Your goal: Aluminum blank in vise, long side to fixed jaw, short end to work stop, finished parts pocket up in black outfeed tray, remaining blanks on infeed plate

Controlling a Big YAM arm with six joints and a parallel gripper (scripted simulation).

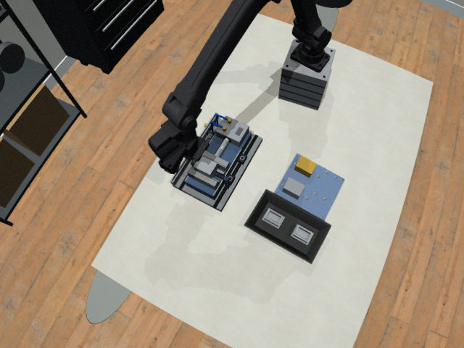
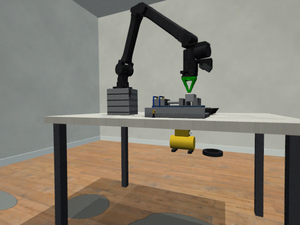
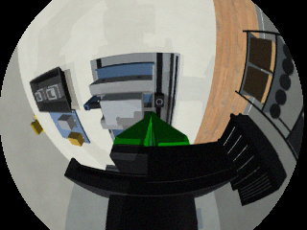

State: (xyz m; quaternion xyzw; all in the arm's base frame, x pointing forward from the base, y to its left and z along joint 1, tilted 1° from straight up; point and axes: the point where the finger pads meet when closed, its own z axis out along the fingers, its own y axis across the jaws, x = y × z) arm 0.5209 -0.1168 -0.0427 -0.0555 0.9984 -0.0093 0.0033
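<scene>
Aluminum blank [image 1: 206, 167]: sitting in the vise [image 1: 239, 162], awaiting seating against the fixed jaw.
Gripper [image 2: 189, 91]: hovering above it, green fingers pressed together, pinching nothing, suited to nudging.

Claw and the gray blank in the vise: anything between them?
Nothing. In the exterior view the shut claw hangs just above the gray blank with only bare wall behind the tiny gap, if any.

Workshop, vise [image 1: 217, 161], tool chest [image 1: 101, 26], compressor [image 2: 182, 142]
</scene>
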